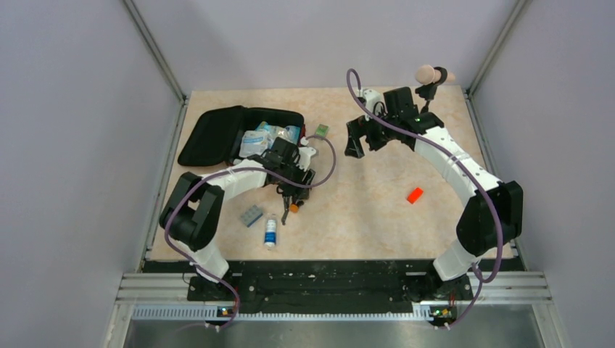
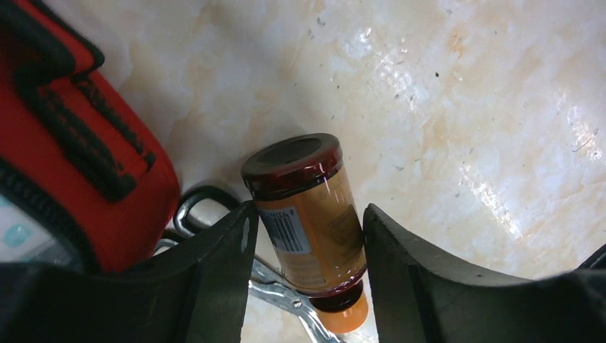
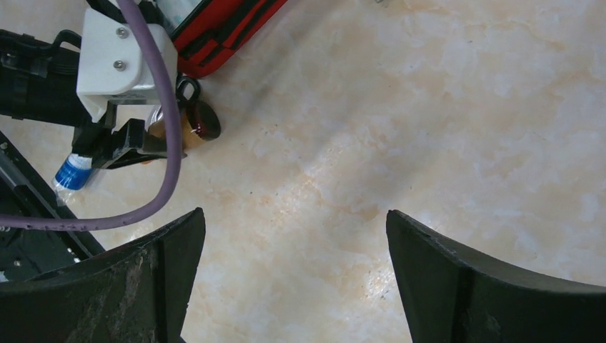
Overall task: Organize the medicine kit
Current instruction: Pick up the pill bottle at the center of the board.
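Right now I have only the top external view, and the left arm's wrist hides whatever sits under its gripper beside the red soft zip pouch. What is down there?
Observer: A small amber translucent bottle with an orange cap lies on its side between the left gripper's fingers.
Operator: Anything under it?
Observer: A silver metal scissor-like tool with black handle loops runs beneath its cap end, close beside the medicine kit.
Operator: Is the right gripper free?
Observer: Yes, its jaws stand wide open over bare table, nothing between them.
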